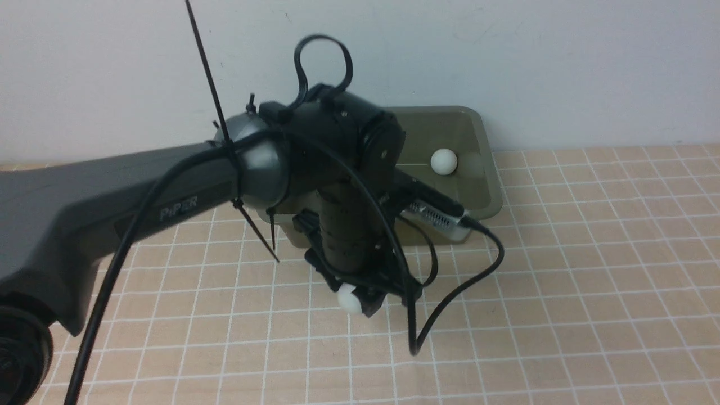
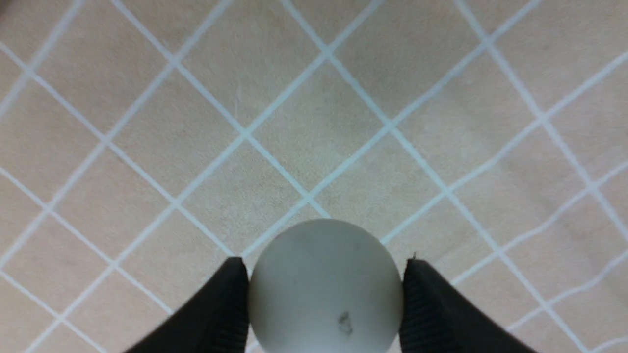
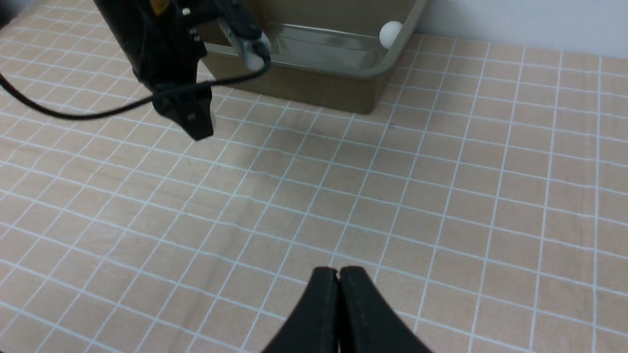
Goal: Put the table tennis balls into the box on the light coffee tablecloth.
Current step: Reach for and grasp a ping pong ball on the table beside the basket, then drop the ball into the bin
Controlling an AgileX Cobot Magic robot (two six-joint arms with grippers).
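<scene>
The left pincer (image 2: pixel 325 264) pinches a white ball (image 2: pixel 324 294) between its two dark fingers (image 2: pixel 216 314). One finger sits on each side at the ball's widest part, so the smooth shell has no slope to slip along. In the front view this pincer points down at the light coffee tablecloth (image 1: pixel 562 281) with the ball at its tip. The ball is clear of the cloth.

The box (image 1: pixel 439 126) stands at about 1 o'clock from the held ball, against the back wall and near enough for a short carry. A second ball (image 1: pixel 444 161) lies inside it, toward the 3 o'clock end, kept there by the sloping walls. The left arm (image 1: pixel 112 208) hides the box's 9 o'clock half, so any balls there cannot be counted.

The right pincer (image 3: pixel 338 282) is pressed together with nothing in it. It hangs over bare cloth at roughly 5 o'clock from the box and well apart from it, which looks like waiting out of the working arm's way.

The step in hand looks like the carry. The ball has to clear the flared rim before the fingers spread.
</scene>
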